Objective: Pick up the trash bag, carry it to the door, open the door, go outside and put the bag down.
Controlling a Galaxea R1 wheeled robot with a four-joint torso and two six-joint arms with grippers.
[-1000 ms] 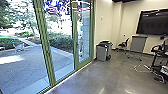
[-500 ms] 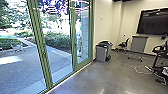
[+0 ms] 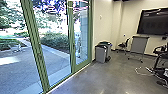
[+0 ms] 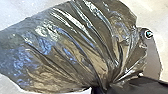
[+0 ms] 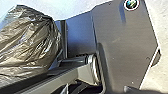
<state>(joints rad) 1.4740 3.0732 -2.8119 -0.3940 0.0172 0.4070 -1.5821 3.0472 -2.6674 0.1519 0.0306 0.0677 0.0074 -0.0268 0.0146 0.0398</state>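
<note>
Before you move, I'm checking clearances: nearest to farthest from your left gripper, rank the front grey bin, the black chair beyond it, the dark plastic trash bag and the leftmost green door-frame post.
1. Trash bag: large in left wrist view.
2. Green door-frame post: head view, left.
3. Grey bin: by the wall, right.
4. Black chair: right, farther back.

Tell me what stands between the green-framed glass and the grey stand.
Grey bins and, nearer the stand, a dark chair; the head view shows this.
</note>
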